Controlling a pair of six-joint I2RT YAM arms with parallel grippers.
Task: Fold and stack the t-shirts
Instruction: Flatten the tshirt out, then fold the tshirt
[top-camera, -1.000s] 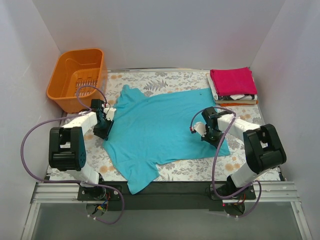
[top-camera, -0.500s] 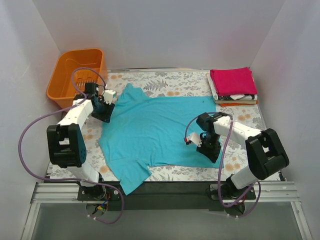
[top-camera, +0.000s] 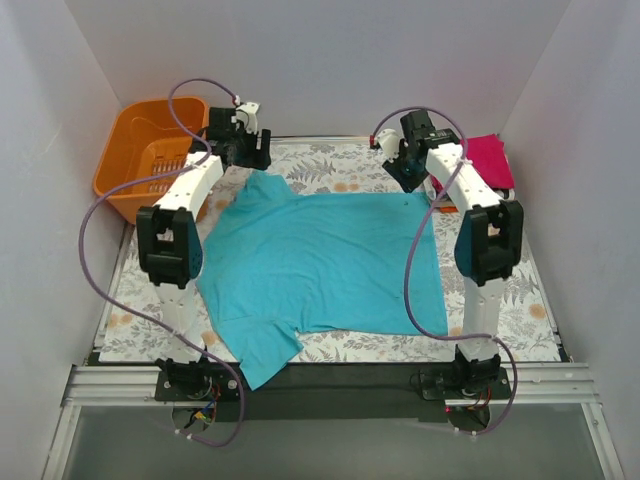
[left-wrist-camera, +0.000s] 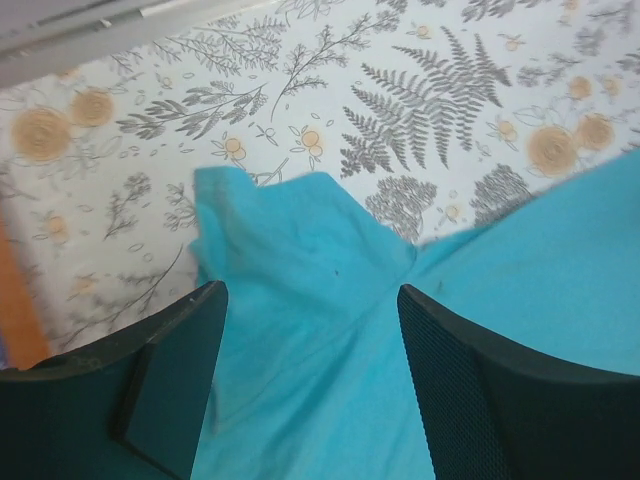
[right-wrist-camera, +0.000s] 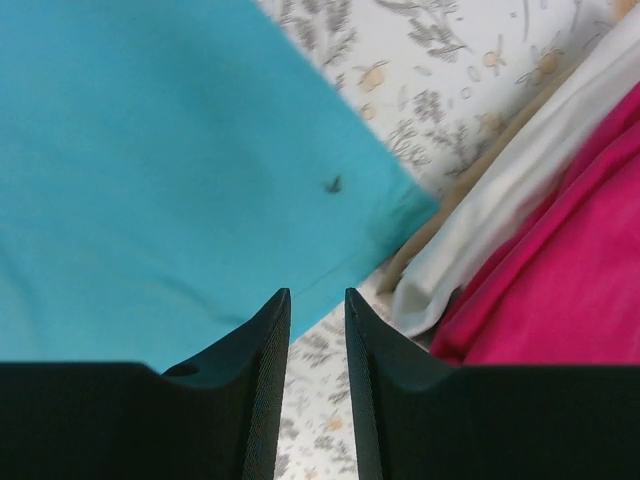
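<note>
Two arms: both reach to the far side of the surface (top-camera: 500, 300), one at each upper corner of the spread shirt.
Left gripper (left-wrist-camera: 310, 296): the fingers stand wide apart and hold nothing. It hangs over the sleeve at the shirt's upper left corner, and in the wrist view that sleeve cloth shows in the gap between the fingers.
Right gripper (right-wrist-camera: 316, 300): the fingers are drawn close, with only a narrow slit between them and nothing in it that I can see. It sits above the shirt's upper right corner, just beside the folded pile.
Teal t-shirt (top-camera: 320, 260): it lies flat in the middle of the frame. One sleeve points to the upper left, the other to the lower left near the arm bases. A small dark speck (right-wrist-camera: 333, 184) marks the cloth near the upper right corner.
Folded pile (top-camera: 470, 195): it is at the upper right of the frame, partly hidden behind the right arm. The magenta t-shirt (top-camera: 492, 158) is on top, with a white layer (right-wrist-camera: 480, 240) under it in the right wrist view.
Orange basket (top-camera: 150, 150): it sits at the upper left of the frame, near the left gripper.
Surface: floral print, showing all around the spread shirt.
</note>
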